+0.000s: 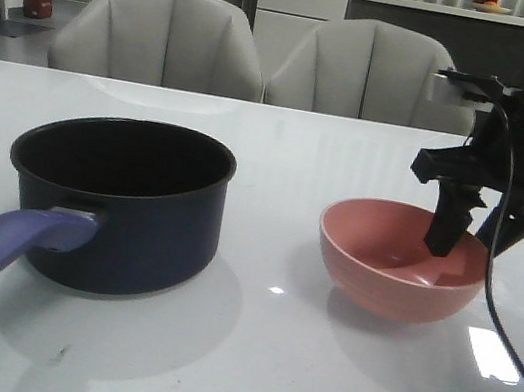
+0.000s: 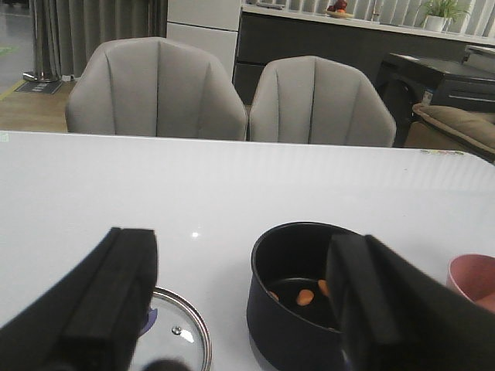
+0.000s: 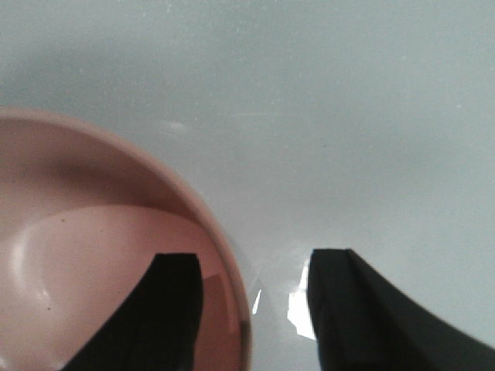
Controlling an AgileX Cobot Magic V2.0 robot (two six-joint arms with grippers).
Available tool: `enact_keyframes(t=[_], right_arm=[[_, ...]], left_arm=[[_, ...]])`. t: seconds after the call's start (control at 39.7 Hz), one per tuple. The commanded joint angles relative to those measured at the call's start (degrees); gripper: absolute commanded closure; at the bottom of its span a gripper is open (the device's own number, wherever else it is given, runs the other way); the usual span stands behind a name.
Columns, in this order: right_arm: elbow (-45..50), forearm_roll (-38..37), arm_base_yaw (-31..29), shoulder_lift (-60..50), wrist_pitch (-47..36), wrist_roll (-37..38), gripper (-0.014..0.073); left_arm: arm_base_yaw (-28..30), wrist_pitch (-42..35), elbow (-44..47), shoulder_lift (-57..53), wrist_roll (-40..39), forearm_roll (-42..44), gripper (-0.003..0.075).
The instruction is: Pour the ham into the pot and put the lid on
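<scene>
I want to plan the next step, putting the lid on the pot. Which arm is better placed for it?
The left. Its open fingers hover over the lid beside the pot, where the ham already lies. The right fingers straddle the pink bowl rim.

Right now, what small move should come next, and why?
Probably lift the right gripper clear of the pink bowl: its jaws are open astride the rim, and the ham already lies in the pot. The lid remains on the table.
</scene>
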Motion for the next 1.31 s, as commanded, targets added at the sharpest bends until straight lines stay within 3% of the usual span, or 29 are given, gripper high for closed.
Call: enact_keyframes(t=[0.0,0.35,0.93,1.16,1.29], right_arm=[[-3.5,-1.9,-0.4,-4.6,1.0,0.1,0.0144],[-0.3,-2.0,-0.6,-21.7,-4.7,0.1,0.0144],[39.1,-2.0,-0.6,-66.4,-38.3,0.1,0.0144],[52.5,-1.5,-0.6,-85.0,-46.6,0.2,0.0144],[59.0,-1.4,-0.6,-91.9,-45.9,0.2,0.0144]], left_arm=[[-0.5,-4.4,-1.6,0.5,-0.1,-0.2,0.0218],[-0.5,-4.4,-1.6,0.5,-0.1,-0.2,0.0218],[-0.5,-4.6,-1.6,0.5,-0.1,-0.2,0.0218],[-0.5,-4.7,-1.6,0.5,-0.1,-0.2,0.0218],[-0.5,-4.7,-1.6,0.5,-0.1,-0.2,0.0218]])
